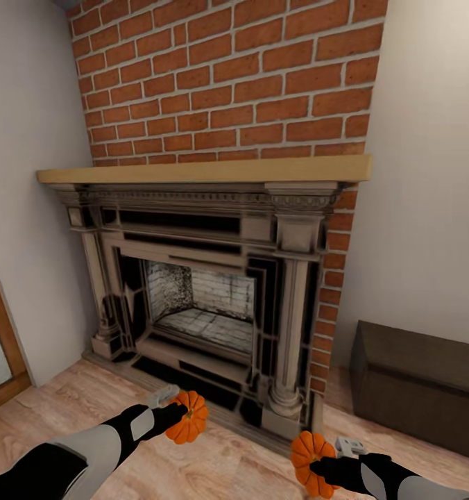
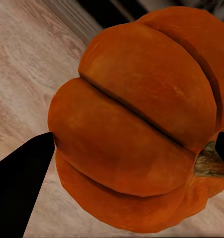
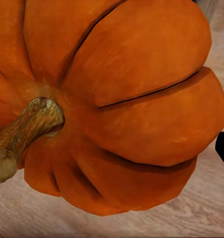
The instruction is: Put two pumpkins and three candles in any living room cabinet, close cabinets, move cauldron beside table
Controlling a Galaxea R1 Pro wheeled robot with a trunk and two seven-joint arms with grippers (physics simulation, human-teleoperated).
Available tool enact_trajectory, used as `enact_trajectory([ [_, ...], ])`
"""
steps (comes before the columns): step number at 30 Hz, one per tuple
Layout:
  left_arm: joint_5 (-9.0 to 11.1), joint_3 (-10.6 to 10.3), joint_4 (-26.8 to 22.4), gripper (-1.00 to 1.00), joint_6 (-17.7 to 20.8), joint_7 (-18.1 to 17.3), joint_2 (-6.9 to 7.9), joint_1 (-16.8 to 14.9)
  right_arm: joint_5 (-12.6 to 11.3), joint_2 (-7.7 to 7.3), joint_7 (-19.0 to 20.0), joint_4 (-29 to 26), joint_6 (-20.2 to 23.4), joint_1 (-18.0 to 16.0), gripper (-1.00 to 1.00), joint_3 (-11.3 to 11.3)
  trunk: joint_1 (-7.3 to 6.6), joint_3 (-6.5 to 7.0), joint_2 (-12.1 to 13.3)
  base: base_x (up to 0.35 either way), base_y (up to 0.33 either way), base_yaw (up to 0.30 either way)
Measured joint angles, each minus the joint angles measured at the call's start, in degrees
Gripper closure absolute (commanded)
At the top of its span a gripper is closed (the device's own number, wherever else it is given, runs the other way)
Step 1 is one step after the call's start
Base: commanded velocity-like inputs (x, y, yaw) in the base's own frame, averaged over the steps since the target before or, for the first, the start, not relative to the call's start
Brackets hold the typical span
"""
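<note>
From the head camera, the robot faces a brick chimney wall (image 1: 227, 76) with a pale wooden mantel shelf (image 1: 207, 170) across it and a carved grey fireplace (image 1: 207, 292) below, its firebox open and lined with light brick. Plain white walls stand on both sides. The floor (image 1: 68, 410) is light wood planking. A low dark-brown cabinet (image 1: 418, 382) sits against the right-hand wall, just beside the fireplace's right column, its front shut. A wooden door frame (image 1: 2, 333) shows at the far left edge.

Both arms reach forward, low over the floor. The left gripper (image 1: 182, 414) is clamped on the left pumpkin (image 1: 188, 417), held above the planks just in front of the hearth. The right gripper (image 1: 316, 464) grips the right pumpkin (image 1: 311, 464), near the foot of the right column. The two pumpkins are well apart, with bare floor between them. The floor ahead of the cabinet is open.

In the left wrist camera, the left pumpkin (image 2: 136, 119) is very close, a black fingertip (image 2: 22, 178) pressed to one flank and another at the opposite side; its stem (image 2: 208, 161) points sideways toward that second finger. Wood floor lies beyond.

In the right wrist camera, the right pumpkin (image 3: 116, 104) shows its brown stem (image 3: 25, 131) pointing sideways and toward the camera, with floor planks behind it.
</note>
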Motion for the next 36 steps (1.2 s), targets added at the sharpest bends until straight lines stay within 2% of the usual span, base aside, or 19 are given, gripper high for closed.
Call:
enact_trajectory([
  [17, -0.1, -0.2, 0.0, 1.00, 0.0, 0.0, -0.86, 0.2, 0.1, 0.00, -0.1, 0.0, 0.0, 0.0, 1.00, 0.2, 0.02, 0.31, 0.0, -0.296, -0.011, -0.248],
  [22, -0.1, -0.2, 0.0, 1.00, -0.1, 0.0, -0.87, 0.2, 0.1, -0.01, -0.1, 0.0, 0.0, 0.0, 1.00, 0.3, 0.00, 0.43, 0.0, -0.145, -0.031, -0.284],
  [36, -0.1, -0.1, 0.0, 1.00, 0.0, 0.0, -0.98, 0.2, -0.1, 0.00, -0.1, 0.0, 0.0, 0.0, 1.00, 0.0, -3.08, 3.04, 5.6, -0.006, -0.001, -0.143],
])
